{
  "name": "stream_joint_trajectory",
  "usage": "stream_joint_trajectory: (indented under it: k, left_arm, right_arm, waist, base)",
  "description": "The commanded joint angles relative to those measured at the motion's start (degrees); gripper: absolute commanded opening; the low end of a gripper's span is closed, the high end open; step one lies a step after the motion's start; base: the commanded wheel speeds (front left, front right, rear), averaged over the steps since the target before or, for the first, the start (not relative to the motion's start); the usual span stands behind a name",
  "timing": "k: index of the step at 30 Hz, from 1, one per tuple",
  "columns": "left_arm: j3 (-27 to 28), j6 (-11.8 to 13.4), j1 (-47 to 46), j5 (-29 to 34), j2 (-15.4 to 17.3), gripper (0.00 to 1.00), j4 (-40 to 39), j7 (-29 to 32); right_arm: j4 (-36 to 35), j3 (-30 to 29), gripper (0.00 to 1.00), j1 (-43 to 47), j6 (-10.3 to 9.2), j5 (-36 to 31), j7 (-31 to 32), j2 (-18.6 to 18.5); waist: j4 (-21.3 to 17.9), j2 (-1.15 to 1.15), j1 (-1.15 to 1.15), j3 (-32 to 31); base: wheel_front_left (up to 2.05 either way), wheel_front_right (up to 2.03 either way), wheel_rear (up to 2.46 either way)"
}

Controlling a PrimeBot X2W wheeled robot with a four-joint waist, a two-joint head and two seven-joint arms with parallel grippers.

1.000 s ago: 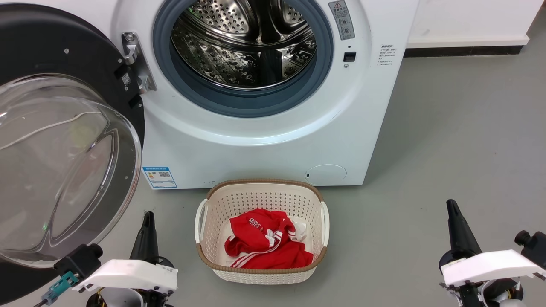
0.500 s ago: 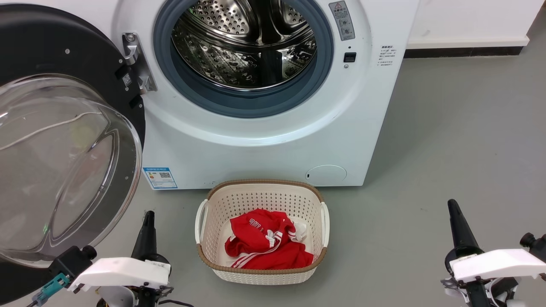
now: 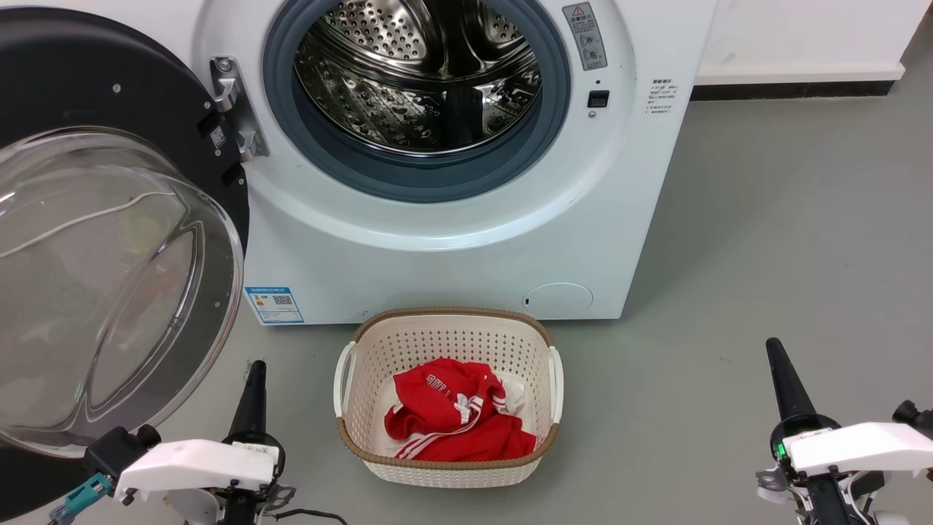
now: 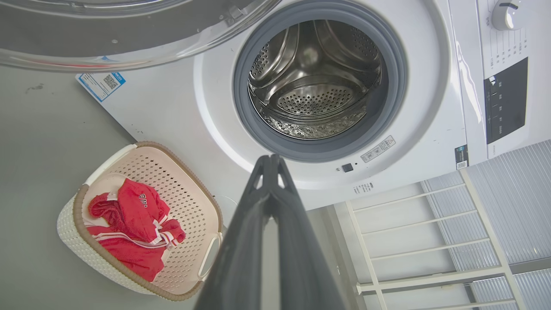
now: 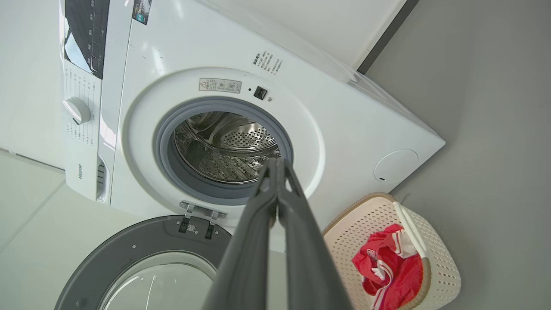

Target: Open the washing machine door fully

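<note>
Washing machine (image 3: 452, 248) is standing white on the grey floor (image 3: 787, 219), its steel drum (image 3: 419, 73) gaping inside a grey rubber ring. The washing machine door (image 3: 109, 240) is hanging wide open on the robot's left of the drum mouth, swung out on its metal hinge (image 3: 235, 109). Its black disc and bulging clear glass bowl are facing the head camera, and its lower left edge is running out of the head view. A cream perforated basket (image 3: 444, 470) with a brown rim is sitting on the floor just in front of the machine, and a red garment (image 3: 455, 426) with white stripes is lying crumpled in it. The left pincer (image 3: 255, 370) is hovering low near the door's bottom rim, its fingers pressing together at the tips and gripping nothing. The right pincer (image 3: 775, 351) is hovering well to the basket's right, likewise pinched to a point with nothing between. A small round white service flap (image 3: 557, 299) is sitting low on the machine front.
</note>
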Motion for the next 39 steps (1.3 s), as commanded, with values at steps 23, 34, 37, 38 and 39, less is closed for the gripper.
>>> stream_joint_trajectory:
  k: [23, 34, 37, 38, 39]
  left_arm:
    - [1.2, -1.7, -2.0, -13.8, 0.2, 0.0, 0.7, 3.4]
    - [1.6, -2.3, -2.3, -19.3, 0.2, 0.0, 1.2, 4.7]
    - [1.7, -2.4, -2.3, -20.7, 0.2, 0.0, 1.3, 5.1]
    - [1.8, -2.4, -2.3, -21.1, 0.2, 0.0, 1.3, 5.2]
    - [1.8, -2.4, -2.4, -21.6, 0.2, 0.0, 1.4, 5.3]
  right_arm:
    - [0.4, -1.1, 0.0, -1.8, -0.01, 13.5, 3.3, 0.0]
    - [0.7, -1.5, 0.0, -2.1, -0.01, 18.8, 4.6, 0.0]
    - [0.8, -1.6, 0.0, -1.9, -0.01, 20.2, 5.0, 0.0]
    - [0.9, -1.6, 0.0, -1.9, -0.01, 20.6, 5.0, 0.0]
    - [0.9, -1.6, 0.0, -1.9, -0.01, 21.1, 5.1, 0.0]
  waist:
    - [0.1, 0.0, 0.0, -0.2]
    - [0.1, 0.0, 0.0, -0.3]
    - [0.1, 0.0, 0.0, -0.3]
    - [0.1, 0.0, 0.0, -0.3]
    - [0.1, 0.0, 0.0, -0.3]
  base:
    - [0.0, 0.0, 0.0]
    - [0.0, 0.0, 0.0]
    - [0.0, 0.0, 0.0]
    - [0.0, 0.0, 0.0]
    - [0.0, 0.0, 0.0]
